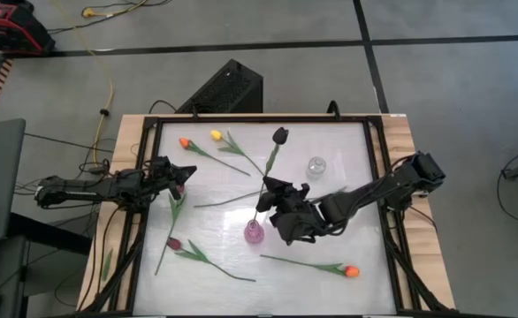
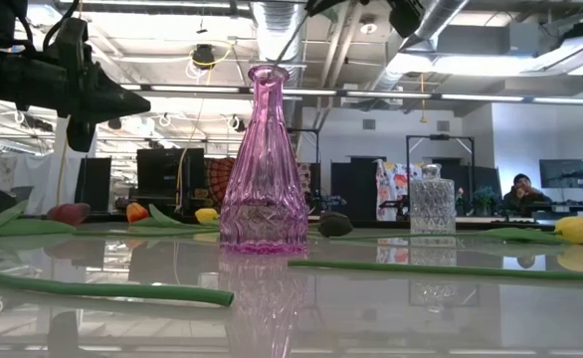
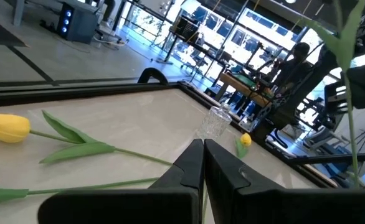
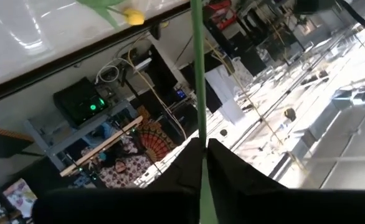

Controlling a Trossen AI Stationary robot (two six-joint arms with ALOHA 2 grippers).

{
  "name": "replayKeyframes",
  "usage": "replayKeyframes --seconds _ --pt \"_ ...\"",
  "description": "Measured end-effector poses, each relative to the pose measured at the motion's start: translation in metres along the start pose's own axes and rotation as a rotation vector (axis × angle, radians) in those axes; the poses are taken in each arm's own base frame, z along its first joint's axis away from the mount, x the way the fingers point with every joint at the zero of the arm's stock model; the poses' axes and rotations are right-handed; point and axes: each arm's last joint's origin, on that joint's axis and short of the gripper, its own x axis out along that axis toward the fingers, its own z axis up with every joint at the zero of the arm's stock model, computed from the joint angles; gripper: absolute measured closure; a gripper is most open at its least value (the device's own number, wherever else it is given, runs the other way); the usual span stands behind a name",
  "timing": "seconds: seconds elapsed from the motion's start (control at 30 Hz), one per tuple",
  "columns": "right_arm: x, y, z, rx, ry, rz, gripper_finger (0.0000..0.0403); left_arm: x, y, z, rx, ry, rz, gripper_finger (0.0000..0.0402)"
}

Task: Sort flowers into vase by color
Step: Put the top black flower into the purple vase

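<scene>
My right gripper [image 4: 201, 148] hovers above the pink glass vase [image 1: 254, 231] and is shut on a dark-headed tulip [image 1: 281, 134]. That tulip's stem [image 2: 291, 35] slants down to the vase mouth [image 2: 272, 70]. My left gripper [image 3: 203, 155] is shut and raised over the table's left side [image 1: 185, 171], touching nothing that I can see. A maroon tulip [image 1: 180, 188] lies beneath it. Flat on the table lie another maroon tulip [image 1: 173, 243], an orange one [image 1: 184, 141], a yellow one [image 1: 215, 135] and an orange-tipped one [image 1: 352, 271]. My right gripper pinches the dark tulip's thin green stem [image 4: 199, 134] between its two fingers, below the head and above the vase. The stem runs on straight past the fingertips. The flower is lifted clear of the table, head uppermost [image 1: 281, 134], and its lower end meets the vase mouth [image 2: 272, 70].
A small clear glass vase [image 1: 316, 165] stands toward the far right [image 2: 433, 199]. A loose green stem [image 1: 228, 199] lies beside the right gripper. A dark raised frame [image 1: 374, 177] borders the white tabletop. A person [image 2: 520, 187] sits in the room beyond.
</scene>
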Motion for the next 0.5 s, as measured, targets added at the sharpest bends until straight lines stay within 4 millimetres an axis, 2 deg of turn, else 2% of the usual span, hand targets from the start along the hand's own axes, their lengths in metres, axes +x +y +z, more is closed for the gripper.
replayKeyframes --seconds 0.5 --pt "-0.020 -0.002 0.010 -0.046 -0.086 -0.049 0.0338 0.000 0.001 0.000 0.005 -0.008 0.018 0.0401"
